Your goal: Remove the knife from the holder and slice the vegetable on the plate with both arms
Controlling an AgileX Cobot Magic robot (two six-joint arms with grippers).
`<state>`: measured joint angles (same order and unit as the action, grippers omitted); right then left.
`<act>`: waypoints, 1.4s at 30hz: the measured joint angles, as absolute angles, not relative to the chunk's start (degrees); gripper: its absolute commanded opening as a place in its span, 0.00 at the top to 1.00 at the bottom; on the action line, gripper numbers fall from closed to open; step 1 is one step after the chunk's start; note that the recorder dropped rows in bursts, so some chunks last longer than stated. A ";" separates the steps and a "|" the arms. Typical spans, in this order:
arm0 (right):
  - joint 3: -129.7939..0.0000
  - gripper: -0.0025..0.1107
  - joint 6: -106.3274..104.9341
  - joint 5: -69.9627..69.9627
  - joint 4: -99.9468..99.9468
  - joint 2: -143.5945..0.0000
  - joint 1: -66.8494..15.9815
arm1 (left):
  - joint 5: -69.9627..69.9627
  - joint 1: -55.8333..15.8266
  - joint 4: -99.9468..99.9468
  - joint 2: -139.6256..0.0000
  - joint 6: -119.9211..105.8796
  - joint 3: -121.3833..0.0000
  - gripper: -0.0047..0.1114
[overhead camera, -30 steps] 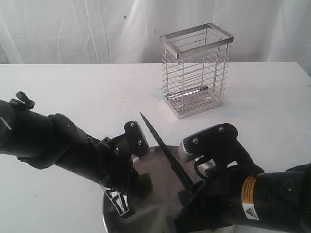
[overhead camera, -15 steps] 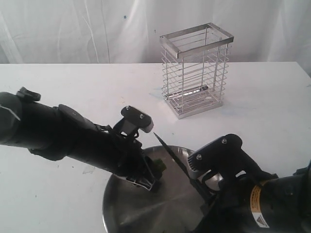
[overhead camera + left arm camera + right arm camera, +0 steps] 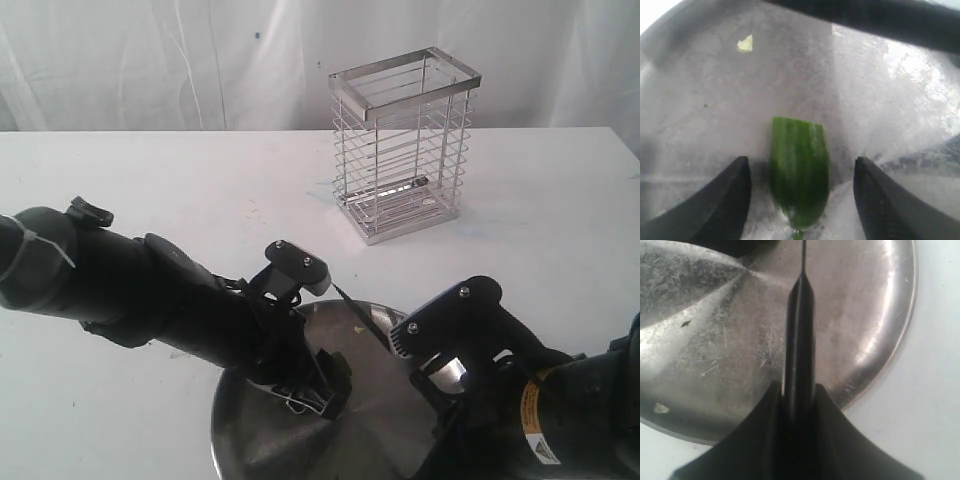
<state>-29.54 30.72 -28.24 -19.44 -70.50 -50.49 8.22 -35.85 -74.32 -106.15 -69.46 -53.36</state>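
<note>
Surface: we see a white, matt, flat table [image 3: 150, 170] running from the near edge back to the backdrop.
Nearest: the plate [image 3: 232, 440] is round, shiny steel, finely scratched, with a shallow raised rim, and it lies flat on the table.
Plate contents: the vegetable [image 3: 799, 165] is a glossy dark green piece with one flat cut end and one rounded end. A small pale scrap [image 3: 745, 44] lies well apart from it.
Left end effector: the left gripper [image 3: 328, 385] is spread wide over the plate. Its black fingers [image 3: 725, 200] stand either side of the vegetable with a gap on each side.
Right end effector: the right gripper [image 3: 797, 387] is clamped on the black handle of the knife [image 3: 799, 330], and the dark, narrow blade reaches out over the plate.
In the way: in the exterior view the left arm [image 3: 150, 295] covers part of the plate and hides part of the vegetable from us. The blade shows only as a short length between the two grippers.
Right side: the right arm [image 3: 590, 400] is black and carries an orange label [image 3: 537, 437].
Farther back: the holder [image 3: 405, 145] is a tall rectangular basket of silver wire with horizontal bars and a flat metal rim. It stands upright on the table, well beyond the plate.
Backdrop: a white curtain [image 3: 150, 60] hangs in soft folds.
</note>
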 measured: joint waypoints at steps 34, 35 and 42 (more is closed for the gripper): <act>-29.77 0.98 16.77 -24.82 -6.09 -76.70 -50.49 | 5.91 -32.08 -68.14 -91.87 -64.74 -51.89 0.41; -29.77 0.98 16.77 -24.55 -6.09 -77.12 -50.49 | 6.03 -32.08 -68.14 -91.87 -64.74 -51.89 0.42; -29.77 0.98 17.87 -22.58 -6.09 -79.57 -50.49 | 6.83 -32.08 -68.14 -91.87 -64.74 -51.89 0.43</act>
<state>-29.77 17.87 -22.58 -6.09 -79.57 -50.49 6.83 -32.08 -68.14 -91.87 -64.74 -51.89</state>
